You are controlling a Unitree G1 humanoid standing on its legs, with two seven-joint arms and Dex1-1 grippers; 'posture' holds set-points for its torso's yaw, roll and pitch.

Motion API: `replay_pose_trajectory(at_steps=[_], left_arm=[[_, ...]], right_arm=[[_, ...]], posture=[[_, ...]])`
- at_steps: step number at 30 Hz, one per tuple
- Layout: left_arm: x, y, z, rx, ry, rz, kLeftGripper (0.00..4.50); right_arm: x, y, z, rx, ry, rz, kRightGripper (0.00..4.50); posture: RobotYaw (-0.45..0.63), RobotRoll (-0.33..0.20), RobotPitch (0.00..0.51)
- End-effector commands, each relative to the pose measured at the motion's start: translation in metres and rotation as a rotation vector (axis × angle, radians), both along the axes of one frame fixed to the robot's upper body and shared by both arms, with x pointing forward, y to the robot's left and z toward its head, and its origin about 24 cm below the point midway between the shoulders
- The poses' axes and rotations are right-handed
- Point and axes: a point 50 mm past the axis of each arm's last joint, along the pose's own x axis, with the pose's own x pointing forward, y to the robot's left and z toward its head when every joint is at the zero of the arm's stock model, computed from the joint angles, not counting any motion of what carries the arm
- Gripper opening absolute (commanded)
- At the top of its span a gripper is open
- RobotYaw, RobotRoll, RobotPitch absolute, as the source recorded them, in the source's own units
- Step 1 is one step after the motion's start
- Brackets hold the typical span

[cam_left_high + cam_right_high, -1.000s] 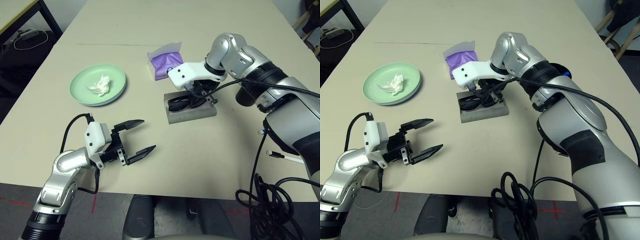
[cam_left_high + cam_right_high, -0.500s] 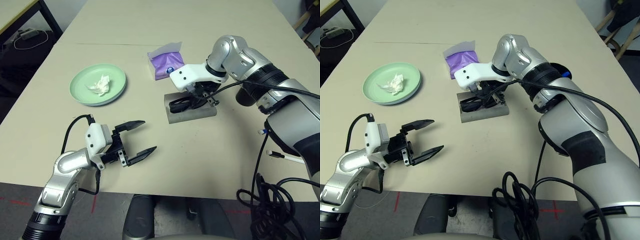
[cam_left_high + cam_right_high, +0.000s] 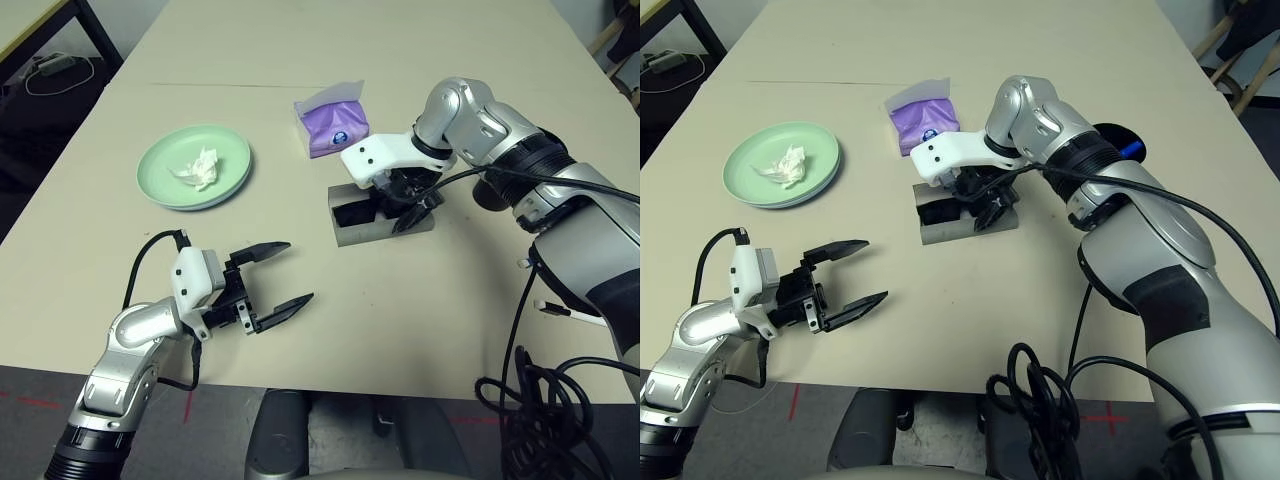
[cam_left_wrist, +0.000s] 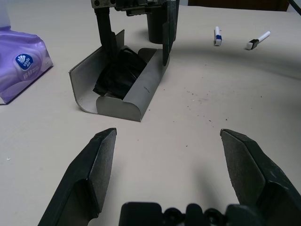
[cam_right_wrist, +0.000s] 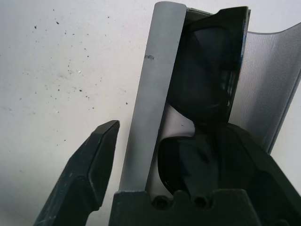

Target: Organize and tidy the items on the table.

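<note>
The grey glasses case (image 3: 385,230) lies open at the table's middle with the black sunglasses (image 4: 120,70) inside it. My right gripper (image 3: 398,208) is open over the case, one finger outside its near wall (image 5: 150,94) and the other inside by the sunglasses (image 5: 207,84). My left gripper (image 3: 297,270) stands open and holds nothing near the table's front edge. A mint-green plate (image 3: 160,182) at the left carries the white tissue wad (image 3: 200,168). The purple tissue pack (image 3: 333,125) lies behind the case. No light-blue plate shows on its own.
A black cup (image 4: 157,28) stands to the right of the case, and two pens (image 4: 217,36) (image 4: 257,40) lie at the table's near right. A thin seam (image 3: 220,88) crosses the far table. The black-legged desk (image 3: 40,15) is at the far left.
My right gripper's fingers have spread and let go of the sunglasses, which now lie lower in the case. The left arm has not moved.
</note>
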Motion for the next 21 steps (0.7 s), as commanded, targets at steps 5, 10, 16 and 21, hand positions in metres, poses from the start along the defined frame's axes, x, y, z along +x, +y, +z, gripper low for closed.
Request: replay_pose_trajectory(at_steps=[5,10,16,21], left_arm=[[-0.001,-0.002,-0.002,0.012,0.003,-0.011,4.5],[0.003,-0.002,0.001,0.008,-0.005,-0.016,4.5],[0.012,-0.004,0.004,0.003,-0.022,-0.017,4.5],[0.02,-0.006,0.009,-0.017,-0.038,-0.012,4.5]], right_arm=[[0.001,-0.004,0.026,0.094,-0.032,-0.031,4.48],[0.0,-0.019,0.045,0.166,-0.057,-0.085,4.48],[-0.008,-0.037,0.057,0.26,-0.043,-0.154,4.48],[-0.019,-0.049,0.052,0.378,0.031,-0.24,4.48]], posture=[[0.21,0.0,0.228],[0.19,0.0,0.22],[0.16,0.0,0.204],[0.14,0.0,0.192]])
